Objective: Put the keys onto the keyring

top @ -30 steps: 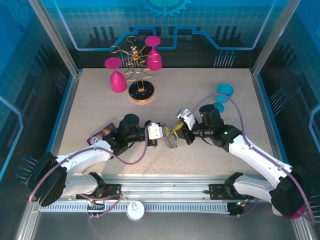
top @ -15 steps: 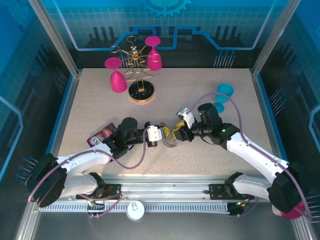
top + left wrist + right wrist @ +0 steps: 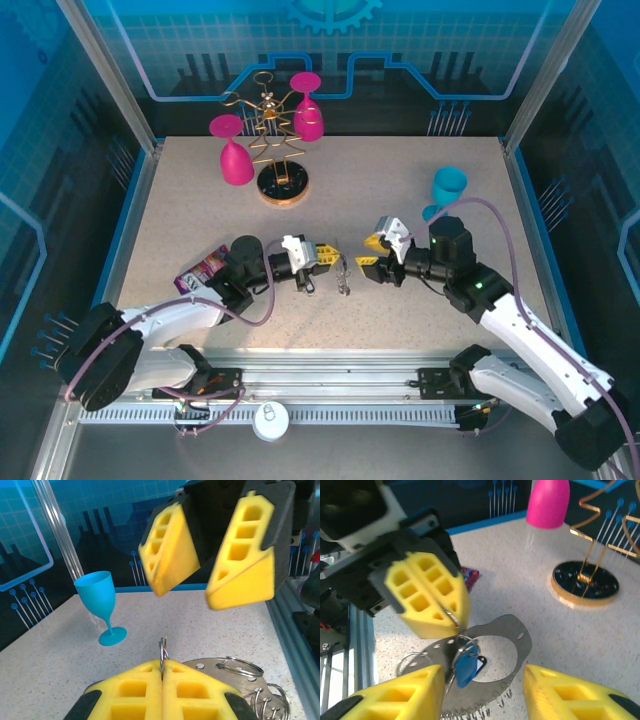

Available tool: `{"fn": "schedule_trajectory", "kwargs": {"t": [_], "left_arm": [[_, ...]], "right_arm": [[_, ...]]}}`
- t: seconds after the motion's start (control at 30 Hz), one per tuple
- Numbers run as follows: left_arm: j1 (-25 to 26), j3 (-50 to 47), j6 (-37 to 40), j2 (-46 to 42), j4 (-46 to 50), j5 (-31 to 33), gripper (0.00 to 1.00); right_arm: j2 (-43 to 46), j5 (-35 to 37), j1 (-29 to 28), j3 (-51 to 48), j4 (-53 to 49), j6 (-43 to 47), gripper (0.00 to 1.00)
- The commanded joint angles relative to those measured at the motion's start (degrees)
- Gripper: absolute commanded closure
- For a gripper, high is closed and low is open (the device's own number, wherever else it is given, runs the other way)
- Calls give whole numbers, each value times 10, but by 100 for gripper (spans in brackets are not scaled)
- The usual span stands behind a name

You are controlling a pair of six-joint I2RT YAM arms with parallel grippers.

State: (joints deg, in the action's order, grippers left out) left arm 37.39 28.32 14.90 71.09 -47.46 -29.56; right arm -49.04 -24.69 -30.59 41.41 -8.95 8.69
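keyring (image 3: 512,632), a flat grey band with small holes, hangs above the speckled table (image 3: 420,180) between the two arms. blue-headed key (image 3: 466,664) sits at its inner edge. left gripper (image 3: 327,254) is clenched on a thin wire loop (image 3: 453,618) just above that key. right gripper (image 3: 371,251) is released, jaws spread wide, close over the keyring.

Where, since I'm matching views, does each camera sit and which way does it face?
Top external: above, behind the bases, looking down at the table; both arms show.
Left wrist: faces the open right tool and blue glass; own left tool pinches the keyring.
Right wrist: faces the left tool and glass rack; own fingers at bottom.
Shared: both wrist views see the keyring.
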Motion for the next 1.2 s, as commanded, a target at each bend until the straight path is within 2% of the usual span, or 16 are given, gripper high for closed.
{"fn": "schedule_trajectory", "kwargs": {"t": [0.0, 0.2, 0.3, 0.6, 0.83, 1.17], "left_arm": [[-6, -3, -59, 15, -85, -82, 100], [-7, -5, -59, 30, -110, -115, 100], [-7, -4, -59, 33, -112, -127, 100], [-7, -4, -59, 34, -116, -143, 100], [-7, -4, -58, 30, -115, -147, 100], [-7, 6, -59, 27, -114, -156, 100]], "right_arm": [[5, -50, 3, -18, 60, 65, 60], [-26, -112, -4, 1, 46, 87, 70], [-33, -103, -9, 5, 29, 107, 74], [-23, -102, -15, -2, -8, 138, 79], [-32, -107, -20, 2, -6, 138, 100], [-72, -110, -45, 11, 18, 109, 98]]}}
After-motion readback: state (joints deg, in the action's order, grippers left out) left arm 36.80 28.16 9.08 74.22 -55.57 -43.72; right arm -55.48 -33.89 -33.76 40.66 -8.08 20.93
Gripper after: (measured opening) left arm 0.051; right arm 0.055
